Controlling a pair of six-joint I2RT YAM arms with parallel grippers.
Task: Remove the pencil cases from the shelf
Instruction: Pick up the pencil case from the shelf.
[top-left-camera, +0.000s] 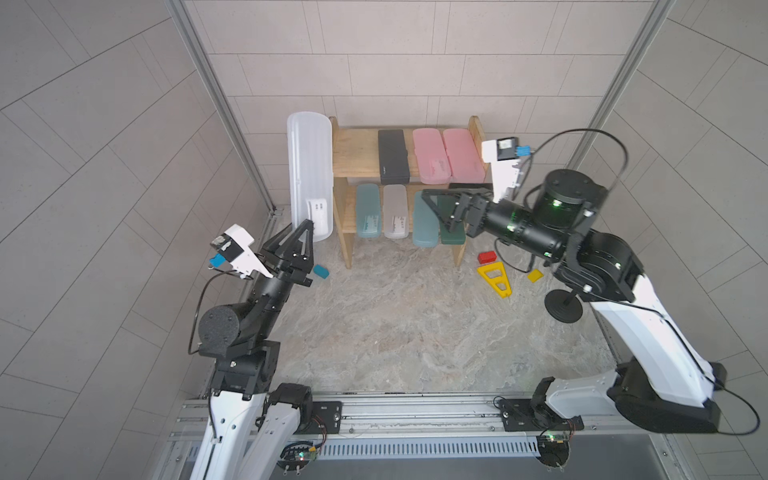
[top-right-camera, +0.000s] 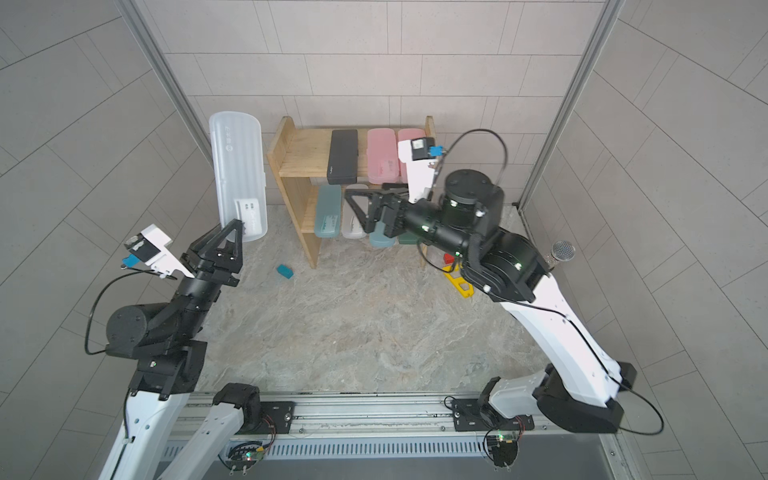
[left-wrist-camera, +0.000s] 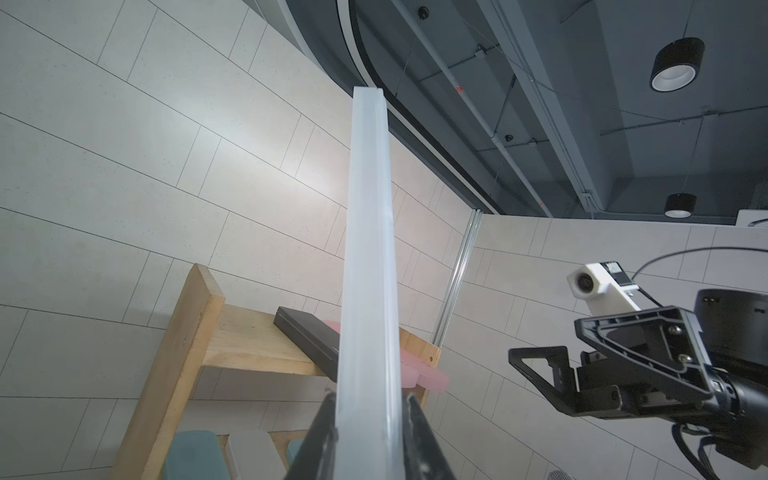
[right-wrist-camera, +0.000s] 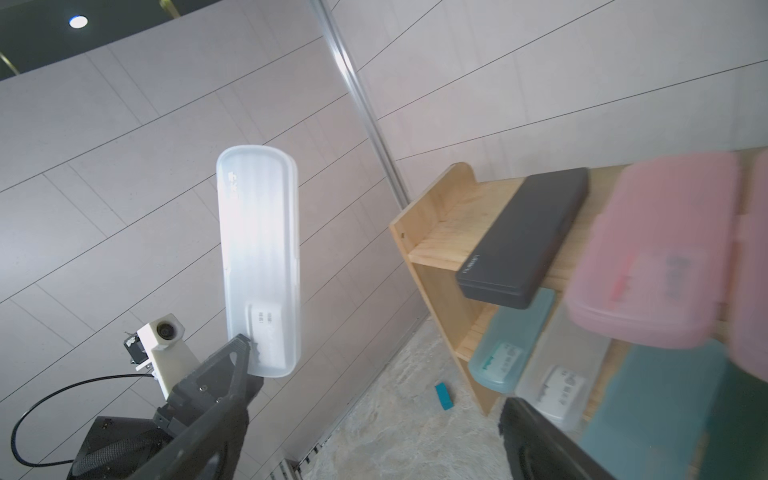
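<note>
The left gripper (top-left-camera: 308, 227) is clenched on the lower end of a frosted white pencil case (top-left-camera: 309, 166), which is held upright above it, off the shelf (top-left-camera: 357, 156) and just beside it. The right gripper (top-left-camera: 436, 190) is spread wide before the lower tier. The dark green case (top-left-camera: 454, 237) seems to lie close under its fingers, but contact cannot be judged.

Pink cases (right-wrist-camera: 648, 257) blurred; dark green case (top-left-camera: 455, 236) half hidden.

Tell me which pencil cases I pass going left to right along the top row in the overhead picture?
Frosted white case, off the shelf → black case → left pink case → right pink case, those three on the top board.
</note>
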